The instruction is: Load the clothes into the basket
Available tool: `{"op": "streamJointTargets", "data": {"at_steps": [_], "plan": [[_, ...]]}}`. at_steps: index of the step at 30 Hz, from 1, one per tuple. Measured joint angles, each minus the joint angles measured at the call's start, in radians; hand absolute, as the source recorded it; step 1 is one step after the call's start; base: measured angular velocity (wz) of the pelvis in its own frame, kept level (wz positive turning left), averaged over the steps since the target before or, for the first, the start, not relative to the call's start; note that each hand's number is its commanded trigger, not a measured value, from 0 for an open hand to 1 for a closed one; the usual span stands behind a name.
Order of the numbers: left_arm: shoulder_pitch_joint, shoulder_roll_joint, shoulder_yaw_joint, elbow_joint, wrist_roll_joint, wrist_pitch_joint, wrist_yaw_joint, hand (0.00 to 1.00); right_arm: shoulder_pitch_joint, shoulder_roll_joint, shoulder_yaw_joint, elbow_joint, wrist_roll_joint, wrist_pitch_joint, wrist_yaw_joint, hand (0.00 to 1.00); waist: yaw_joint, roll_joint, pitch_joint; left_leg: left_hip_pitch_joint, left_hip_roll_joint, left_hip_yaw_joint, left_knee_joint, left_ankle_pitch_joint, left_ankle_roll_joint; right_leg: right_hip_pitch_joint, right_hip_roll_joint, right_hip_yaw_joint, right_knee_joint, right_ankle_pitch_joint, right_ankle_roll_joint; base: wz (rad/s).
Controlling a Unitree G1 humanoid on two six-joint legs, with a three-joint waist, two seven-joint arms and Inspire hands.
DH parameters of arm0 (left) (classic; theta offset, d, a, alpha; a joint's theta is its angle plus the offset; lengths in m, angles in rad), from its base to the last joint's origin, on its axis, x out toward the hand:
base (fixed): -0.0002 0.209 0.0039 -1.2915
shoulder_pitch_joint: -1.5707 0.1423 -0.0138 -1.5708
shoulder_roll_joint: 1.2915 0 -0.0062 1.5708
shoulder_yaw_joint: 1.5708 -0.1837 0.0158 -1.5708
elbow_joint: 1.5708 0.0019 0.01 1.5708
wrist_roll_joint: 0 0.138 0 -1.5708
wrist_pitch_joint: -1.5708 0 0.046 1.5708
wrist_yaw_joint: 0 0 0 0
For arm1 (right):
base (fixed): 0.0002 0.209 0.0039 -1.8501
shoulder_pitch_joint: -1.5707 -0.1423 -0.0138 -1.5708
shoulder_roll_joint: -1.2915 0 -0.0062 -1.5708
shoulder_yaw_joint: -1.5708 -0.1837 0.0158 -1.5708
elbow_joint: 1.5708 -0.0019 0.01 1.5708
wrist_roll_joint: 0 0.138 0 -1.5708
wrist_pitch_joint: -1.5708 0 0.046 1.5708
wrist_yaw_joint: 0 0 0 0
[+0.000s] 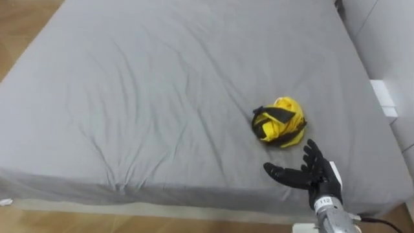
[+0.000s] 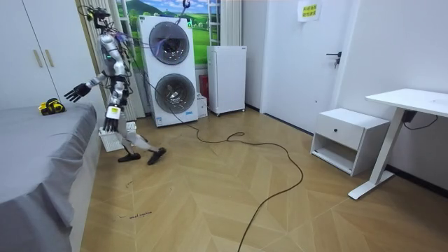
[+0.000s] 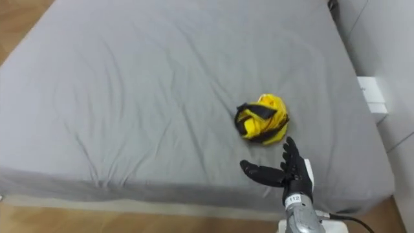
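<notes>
The right hand (image 1: 312, 175) hovers over the near right part of the bed (image 1: 162, 97). It is open, with straight fingers spread toward the far side and the thumb stretched out to the left; it holds nothing. The clothes (image 1: 279, 122) lie on the grey sheet just beyond the fingertips and a little to the left, near the hand but not touching it. They are a yellow bundle with black bands, balled up and almost round, so they show no clear long axis and point no particular way. The black bands cross its left side and top.

In the room view the robot stands at the bed's far end. Its left hand (image 2: 110, 124) hangs low above a white basket (image 2: 110, 141) by its legs. Those fingers are open.
</notes>
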Motion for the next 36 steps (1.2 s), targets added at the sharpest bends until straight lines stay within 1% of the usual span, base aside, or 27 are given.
{"op": "streamJointTargets", "data": {"at_steps": [1, 2, 3, 4, 5, 6, 7, 8, 9, 10, 11, 13, 16, 17, 19, 20, 21, 23, 25, 26, 27, 29, 30, 32, 33, 35, 36], "plan": [[-0.001, 0.0, 0.001, -0.003, 0.0, 0.001, 0.002, 0.0, 0.001, -0.001, 0.0, -0.003, -0.009, 0.0, -0.003, 0.0, 0.004, -0.002, 0.0015, -0.048, -0.001, 0.018, -0.018, -0.012, 0.005, 0.026, -0.001, 0.015, -0.027, 0.002, 0.005, -0.29], [0.001, -0.002, 0.0, -0.012, -0.007, 0.001, 0.007, 0.0, 0.002, 0.0, 0.001, -0.009, -0.012, 0.001, -0.011, 0.0, 0.01, -0.005, 0.0028, -0.093, -0.003, 0.028, -0.063, -0.013, 0.006, 0.046, -0.003, 0.034, -0.049, 0.003, 0.009, -0.35], [0.002, -0.004, -0.001, -0.018, -0.02, 0.001, 0.009, 0.0, 0.005, 0.001, 0.003, -0.017, -0.012, 0.001, -0.018, 0.0, 0.016, -0.005, 0.0024, -0.11, -0.008, 0.028, -0.097, -0.013, 0.005, 0.054, -0.003, 0.042, -0.059, 0.004, 0.012, -0.45], [0.002, -0.01, 0.0, -0.031, -0.03, 0.0, 0.015, 0.0, 0.009, 0.003, 0.009, -0.028, -0.014, 0.001, -0.029, 0.0, 0.025, -0.005, 0.0011, -0.135, -0.02, 0.027, -0.193, -0.009, 0.003, 0.058, -0.006, 0.062, -0.074, 0.005, 0.019, -0.56], [0.002, -0.016, 0.001, -0.03, -0.038, -0.004, 0.015, 0.0, 0.007, 0.002, 0.012, -0.036, -0.018, 0.001, -0.033, 0.0, 0.036, -0.006, -0.0005, -0.154, -0.03, 0.026, -0.303, 0.015, 0.005, 0.054, -0.009, 0.082, -0.075, 0.002, 0.026, -0.62], [0.0, -0.019, 0.005, -0.027, -0.038, -0.006, 0.014, 0.0, 0.007, 0.002, 0.013, -0.041, -0.024, 0.001, -0.034, 0.0, 0.043, -0.008, -0.0006, -0.162, -0.034, 0.025, -0.341, 0.06, 0.018, 0.053, -0.012, 0.087, -0.073, -0.001, 0.03, -0.79], [0.001, -0.022, 0.021, -0.017, -0.038, -0.01, 0.014, 0.0, 0.01, 0.003, 0.023, -0.05, -0.042, 0.002, -0.037, 0.0, 0.057, -0.015, -0.0122, -0.158, -0.041, 0.029, -0.382, 0.123, 0.036, 0.055, -0.023, 0.093, -0.072, -0.004, 0.04, -0.62], [0.003, -0.021, 0.034, 0.002, -0.037, -0.012, 0.013, 0.0, 0.014, 0.005, 0.032, -0.07, -0.069, 0.002, -0.037, 0.0, 0.053, -0.022, -0.0219, -0.133, -0.054, 0.028, -0.42, 0.13, 0.039, 0.056, -0.03, 0.093, -0.081, -0.001, 0.048, -0.48], [0.0, -0.02, 0.038, 0.011, -0.037, -0.012, 0.013, 0.0, 0.016, 0.005, 0.032, -0.087, -0.085, 0.002, -0.04, 0.0, 0.047, -0.028, -0.0212, -0.125, -0.061, 0.028, -0.434, 0.137, 0.041, 0.058, -0.034, 0.091, -0.086, 0.001, 0.052, -0.21], [0.0, -0.02, 0.039, 0.026, -0.037, -0.014, 0.012, 0.0, 0.029, -0.001, 0.029, -0.123, -0.111, 0.0, -0.047, 0.0, 0.049, -0.035, -0.023, -0.108, -0.069, 0.025, -0.462, 0.139, 0.042, 0.06, -0.037, 0.09, -0.095, 0.004, 0.056, -0.26], [0.003, -0.02, 0.039, 0.028, -0.037, -0.01, 0.012, 0.0, 0.029, -0.004, 0.029, -0.149, -0.135, 0.0, -0.066, 0.0, 0.053, -0.039, -0.0224, -0.093, -0.074, 0.016, -0.483, 0.139, 0.042, 0.067, -0.039, 0.068, -0.1, 0.008, 0.063, -0.28], [0.005, -0.016, 0.039, 0.023, -0.036, -0.002, 0.006, 0.0, 0.031, -0.003, 0.031, -0.188, -0.172, 0.0, -0.1, 0.0, 0.047, -0.042, -0.0203, -0.079, -0.087, -0.006, -0.503, 0.138, 0.041, 0.092, -0.046, 0.022, -0.132, 0.012, 0.068, -0.02], [-0.002, -0.007, 0.037, 0.023, -0.035, 0.01, -0.009, 0.0, 0.025, -0.008, 0.03, -0.233, -0.221, 0.0, -0.15, 0.0, 0.043, -0.045, -0.016, -0.071, -0.1, -0.031, -0.527, 0.139, 0.043, 0.112, -0.053, -0.004, -0.164, 0.012, 0.068, 0.24], [-0.011, -0.001, 0.037, 0.029, -0.035, 0.024, -0.011, 0.0, 0.011, -0.008, 0.03, -0.232, -0.227, 0.0, -0.163, 0.0, 0.043, -0.047, -0.0095, -0.073, -0.102, -0.04, -0.529, 0.14, 0.044, 0.112, -0.053, -0.007, -0.164, 0.012, 0.068, 0.26], [-0.013, 0.006, 0.037, 0.031, -0.036, 0.039, -0.011, 0.0, 0.0, -0.008, 0.033, -0.229, -0.236, 0.0, -0.18, 0.0, 0.047, -0.048, -0.0028, -0.082, -0.104, -0.051, -0.528, 0.14, 0.044, 0.109, -0.054, -0.016, -0.164, 0.012, 0.069, 0.24], [-0.015, 0.005, 0.034, 0.033, -0.037, 0.046, -0.011, 0.0, -0.011, -0.009, 0.039, -0.214, -0.234, -0.001, -0.187, 0.0, 0.049, -0.049, -0.0019, -0.094, -0.107, -0.062, -0.527, 0.141, 0.046, 0.103, -0.057, -0.032, -0.166, 0.011, 0.07, 0.24], [-0.016, 0.005, 0.032, 0.033, -0.037, 0.048, -0.011, 0.0, -0.02, -0.01, 0.042, -0.197, -0.23, -0.001, -0.186, 0.0, 0.05, -0.049, 0.0001, -0.098, -0.108, -0.066, -0.527, 0.142, 0.048, 0.101, -0.059, -0.038, -0.168, 0.011, 0.072, 0.26], [-0.027, 0.002, 0.024, 0.033, -0.036, 0.064, -0.011, 0.0, -0.062, -0.01, 0.044, -0.097, -0.216, 0.001, -0.183, 0.0, 0.055, -0.046, 0.0018, -0.121, -0.119, -0.079, -0.524, 0.148, 0.053, 0.094, -0.067, -0.058, -0.181, 0.008, 0.08, 0.26], [-0.03, 0.003, 0.017, 0.032, -0.025, 0.066, -0.012, 0.0, -0.092, -0.01, 0.051, -0.033, -0.219, 0.014, -0.182, 0.0, 0.062, -0.043, 0.0023, -0.138, -0.123, -0.084, -0.524, 0.155, 0.057, 0.079, -0.071, -0.065, -0.179, 0.007, 0.08, 0.15], [-0.034, 0.005, 0.019, 0.034, 0.003, 0.072, -0.012, 0.0, -0.117, -0.01, 0.057, 0.011, -0.225, 0.016, -0.178, 0.0, 0.071, -0.044, 0.0025, -0.152, -0.126, -0.088, -0.523, 0.159, 0.058, 0.067, -0.072, -0.069, -0.177, 0.007, 0.08, 0.14], [-0.041, 0.007, 0.019, 0.041, 0.013, 0.076, -0.013, 0.0, -0.135, -0.011, 0.057, 0.046, -0.226, 0.018, -0.177, 0.0, 0.071, -0.045, 0.0028, -0.159, -0.127, -0.093, -0.522, 0.16, 0.058, 0.063, -0.073, -0.075, -0.177, 0.007, 0.08, 0.27], [-0.077, 0.009, 0.017, 0.076, 0.022, 0.091, -0.023, 0.0, -0.201, -0.03, 0.058, 0.159, -0.222, 0.034, -0.175, 0.0, 0.075, -0.046, 0.0037, -0.183, -0.136, -0.114, -0.522, 0.174, 0.061, 0.052, -0.082, -0.108, -0.178, 0.007, 0.082, 0.42], [-0.078, 0.009, 0.017, 0.076, 0.022, 0.093, -0.028, 0.0, -0.212, -0.037, 0.058, 0.179, -0.22, 0.038, -0.175, 0.0, 0.079, -0.046, 0.0037, -0.186, -0.137, -0.114, -0.522, 0.176, 0.063, 0.052, -0.083, -0.113, -0.178, 0.006, 0.083, 0.32], [-0.076, 0.016, 0.018, 0.076, 0.025, 0.108, -0.043, 0.0, -0.257, -0.058, 0.058, 0.244, -0.217, 0.044, -0.183, 0.0, 0.105, -0.051, 0.006, -0.193, -0.138, -0.113, -0.521, 0.178, 0.065, 0.051, -0.087, -0.12, -0.179, 0.004, 0.087, 0.13], [-0.077, 0.02, 0.018, 0.076, 0.03, 0.11, -0.047, 0.0, -0.273, -0.06, 0.058, 0.268, -0.217, 0.044, -0.185, 0.0, 0.112, -0.053, 0.0071, -0.194, -0.138, -0.113, -0.52, 0.178, 0.065, 0.049, -0.087, -0.121, -0.179, 0.004, 0.087, 0.06], [-0.086, 0.031, 0.017, 0.092, 0.052, 0.113, -0.053, 0.0, -0.336, -0.078, 0.065, 0.373, -0.201, 0.046, -0.186, 0.0, 0.138, -0.059, 0.0086, -0.216, -0.139, -0.129, -0.513, 0.179, 0.067, 0.037, -0.089, -0.139, -0.18, 0.004, 0.088, 0.2], [-0.09, 0.034, 0.016, 0.098, 0.052, 0.114, -0.053, 0.0, -0.347, -0.085, 0.073, 0.393, -0.199, 0.047, -0.187, 0.0, 0.14, -0.058, 0.009, -0.224, -0.14, -0.135, -0.508, 0.179, 0.067, 0.035, -0.089, -0.145, -0.18, 0.005, 0.088, 0.36]]}}
